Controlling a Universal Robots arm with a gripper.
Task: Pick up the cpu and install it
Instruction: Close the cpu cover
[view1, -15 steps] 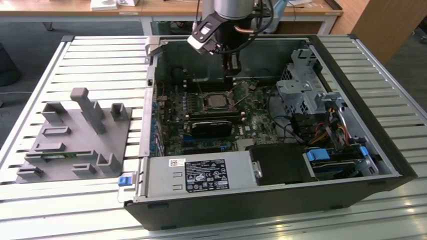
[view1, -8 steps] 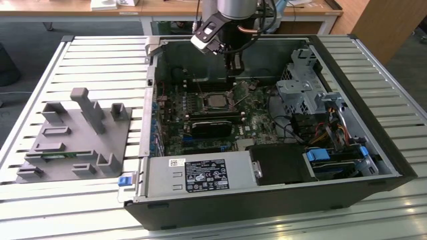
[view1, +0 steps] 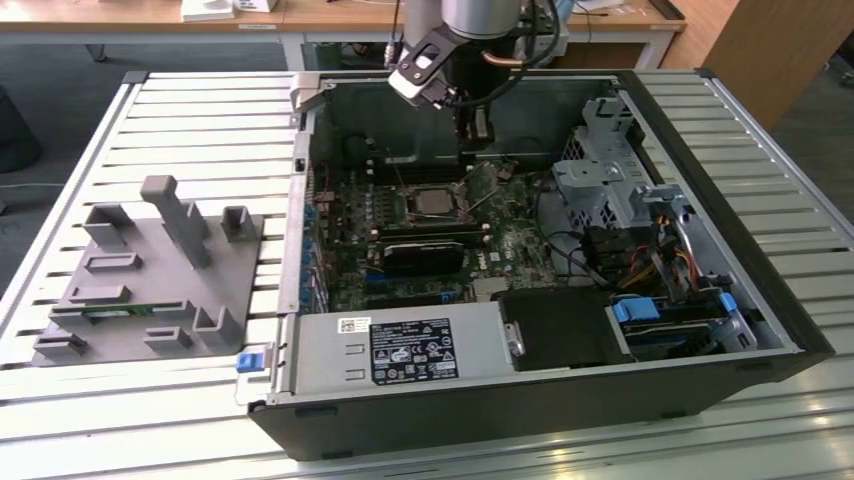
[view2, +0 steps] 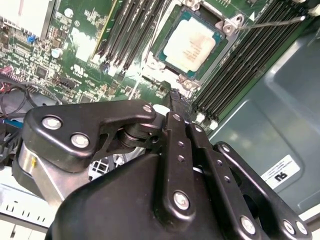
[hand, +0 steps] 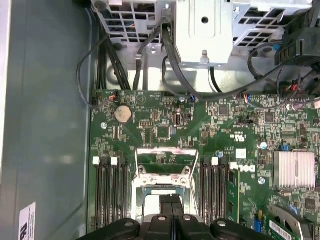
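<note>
A: What's biggest in the exterior view?

B: A slatted table (view1: 200, 120). An open computer case (view1: 534, 415) lies on it, inside facing up. A grey moulded fixture (view1: 147, 270) sits beside the case, on the exterior view's left.

A: And inside the case?

B: A grey power supply (view1: 400, 350) runs along the near edge. Past it, the green motherboard (view1: 514, 235) covers the floor of the case. A thin circuit card stands on the board, between the power supply and the socket.

A: Where's the cpu?

B: The cpu (view2: 192, 42) lies flat in its socket on the motherboard, silvery top up, with dark memory slots (view2: 245, 60) on each side. In the first wrist view the socket's metal load plate (hand: 162, 156) stands raised beside the socket, not clamped over the chip.

A: And the pincer?

B: The gripper (view1: 471, 145) hangs inside the case above the board, near the socket on its far side. In the second wrist view its 2 black fingers (view2: 169, 125) are pressed together with nothing between them. The tips are close to the socket's edge and apart from the chip.
</note>
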